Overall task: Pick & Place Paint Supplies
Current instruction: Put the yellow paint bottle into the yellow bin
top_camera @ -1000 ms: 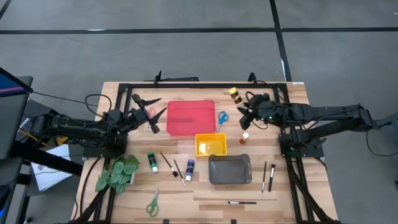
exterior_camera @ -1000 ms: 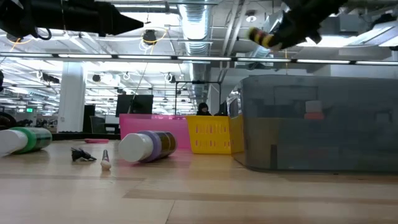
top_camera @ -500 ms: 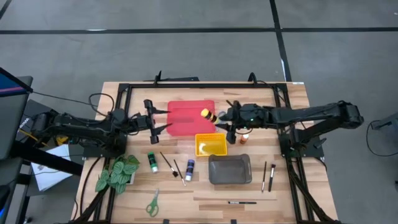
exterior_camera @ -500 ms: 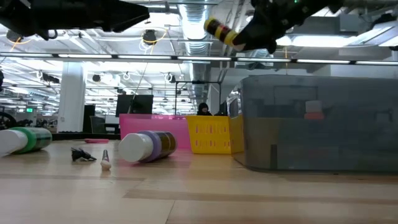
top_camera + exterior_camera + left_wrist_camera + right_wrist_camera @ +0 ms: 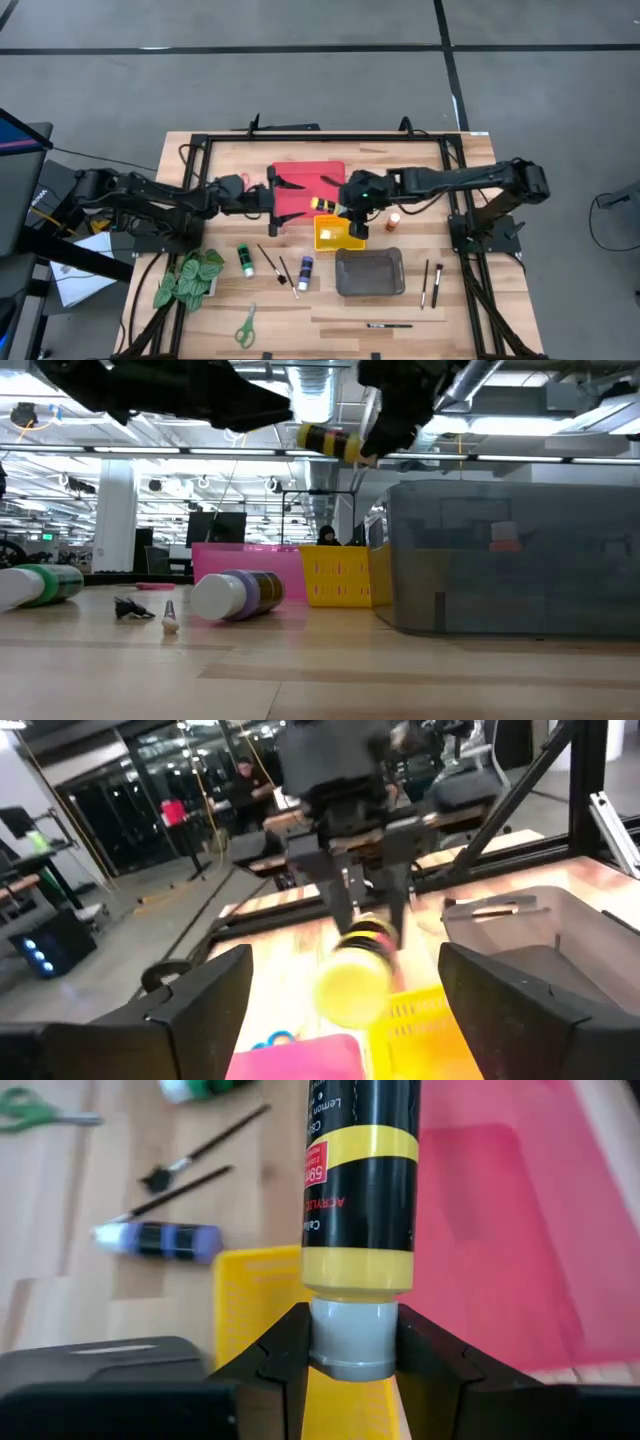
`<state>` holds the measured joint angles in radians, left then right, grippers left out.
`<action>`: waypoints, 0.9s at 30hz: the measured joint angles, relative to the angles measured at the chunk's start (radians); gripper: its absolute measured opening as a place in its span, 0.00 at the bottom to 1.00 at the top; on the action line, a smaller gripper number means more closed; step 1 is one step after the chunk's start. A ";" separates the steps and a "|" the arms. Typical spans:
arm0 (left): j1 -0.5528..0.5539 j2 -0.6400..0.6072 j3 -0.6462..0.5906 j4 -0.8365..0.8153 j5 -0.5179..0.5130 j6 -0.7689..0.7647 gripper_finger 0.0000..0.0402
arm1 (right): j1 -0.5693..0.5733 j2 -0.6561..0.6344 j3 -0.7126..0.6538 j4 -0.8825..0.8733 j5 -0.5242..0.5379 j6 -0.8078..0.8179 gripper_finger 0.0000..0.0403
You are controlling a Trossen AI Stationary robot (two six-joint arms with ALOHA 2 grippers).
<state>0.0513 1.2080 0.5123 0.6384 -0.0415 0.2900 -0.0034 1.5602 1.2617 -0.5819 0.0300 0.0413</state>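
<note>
The right gripper is closed on the grey cap of a yellow-and-black paint bottle, which is held level in the air. In the high view the bottle lies over the near edge of the flat red plastic tray, just beyond the far rim of the small yellow mesh basket. In the right wrist view the two dark fingers are seen pressed against both sides of the cap.

The left gripper is spread wide and holds nothing. It is raised over the left part of the red tray, pointed at the bottle's free end — a clear gap is left between them in the high view. In the left wrist view the bottle is framed between the open fingers but is not touched.

The remaining supplies lie on the wooden table:
- white-capped orange bottle, to the right of the yellow basket
- green bottle, two thin dark brushes and purple bottle, in front of the red tray
- green-handled scissors, near the front edge
- dark brushes, right of the grey rectangular tray; one more in front of it

A leafy green plant lies at the front left. Bare wood is left along the front edge between the scissors and the lone brush.
</note>
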 joint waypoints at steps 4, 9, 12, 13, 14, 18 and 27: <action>0.000 0.014 0.031 -0.064 0.062 -0.037 0.80 | 0.017 0.067 0.114 -0.118 -0.007 -0.049 0.27; 0.000 0.008 0.045 -0.093 0.118 -0.073 0.81 | 0.021 0.132 0.223 -0.198 -0.004 -0.098 0.27; 0.000 0.009 0.045 -0.119 0.121 -0.089 0.81 | 0.014 0.161 0.269 -0.248 0.019 -0.103 0.27; 0.000 0.009 0.045 -0.124 0.120 -0.090 0.81 | 0.011 0.165 0.280 -0.245 0.023 -0.103 0.27; 0.000 0.009 0.045 -0.127 0.120 -0.090 0.81 | 0.007 0.165 0.287 -0.248 0.024 -0.105 0.27; 0.001 0.009 0.045 -0.132 0.116 -0.090 0.81 | -0.007 0.161 0.300 -0.237 0.027 -0.105 0.27; 0.012 0.009 0.045 -0.126 0.066 -0.084 0.80 | -0.013 0.153 0.325 -0.228 0.030 -0.109 0.27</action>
<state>0.0636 1.2167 0.5571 0.5120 0.0246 0.2063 -0.0166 1.7134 1.5869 -0.8095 0.0605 -0.0673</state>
